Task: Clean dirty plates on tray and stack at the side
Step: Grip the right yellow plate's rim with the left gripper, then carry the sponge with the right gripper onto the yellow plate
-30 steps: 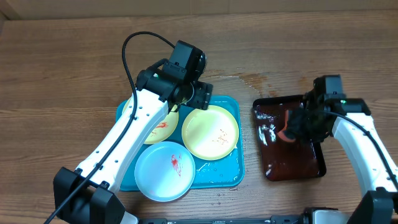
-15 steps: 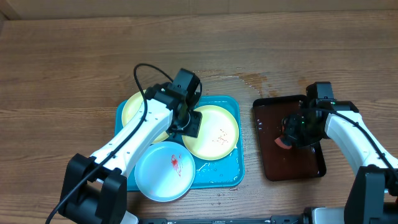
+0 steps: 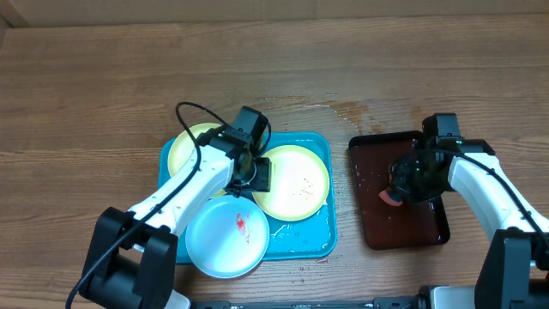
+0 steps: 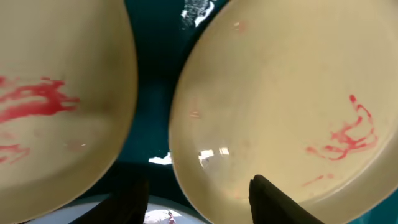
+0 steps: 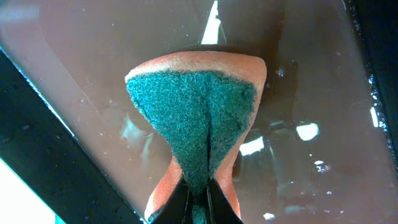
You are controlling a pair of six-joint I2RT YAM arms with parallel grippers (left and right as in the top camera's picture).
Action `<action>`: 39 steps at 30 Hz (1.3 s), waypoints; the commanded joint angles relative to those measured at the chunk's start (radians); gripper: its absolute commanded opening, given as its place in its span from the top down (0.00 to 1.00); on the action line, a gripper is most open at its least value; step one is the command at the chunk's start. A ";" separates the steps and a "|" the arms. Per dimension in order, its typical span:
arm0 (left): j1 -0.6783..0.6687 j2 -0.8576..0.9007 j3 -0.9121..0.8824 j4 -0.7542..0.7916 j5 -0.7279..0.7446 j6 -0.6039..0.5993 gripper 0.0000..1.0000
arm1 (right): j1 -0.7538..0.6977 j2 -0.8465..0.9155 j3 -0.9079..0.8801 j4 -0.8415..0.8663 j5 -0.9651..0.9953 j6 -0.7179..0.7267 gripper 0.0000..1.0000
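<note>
Three plates lie on the turquoise tray (image 3: 304, 240): a yellow plate (image 3: 187, 144) at the back left, a yellow plate (image 3: 300, 178) with red smears at the right, and a blue-white plate (image 3: 225, 239) with a red smear in front. My left gripper (image 3: 253, 174) is open and low over the right yellow plate's left rim. In the left wrist view that plate (image 4: 280, 99) has its rim between the two fingers, left gripper (image 4: 199, 190). My right gripper (image 3: 405, 178) is shut on an orange and green sponge (image 5: 193, 112) above the dark tray (image 3: 429, 227).
The dark reddish-brown tray (image 5: 93, 62) is wet and sits to the right of the turquoise tray. A wet patch (image 3: 347, 110) marks the wooden table behind the two trays. The left arm's black cable (image 3: 184, 116) loops above the back left plate.
My left gripper has come down and forward from the tray's back edge to the right yellow plate's left rim, and its jaws have narrowed. The right gripper with the sponge shifted slightly.
</note>
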 commanded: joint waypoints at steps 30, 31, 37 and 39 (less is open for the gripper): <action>0.006 0.175 -0.023 0.110 0.013 -0.092 0.96 | 0.003 -0.031 0.122 -0.096 -0.005 -0.042 0.96; 0.006 0.175 -0.023 0.110 0.014 -0.091 0.96 | 0.003 -0.033 0.124 -0.094 -0.005 -0.034 0.96; 0.006 0.175 -0.023 0.111 0.014 -0.091 0.96 | 0.003 0.024 0.034 0.006 -0.002 -0.013 0.96; 0.006 0.175 -0.023 0.111 0.014 -0.091 0.96 | 0.003 0.038 -0.001 0.039 -0.002 -0.013 0.96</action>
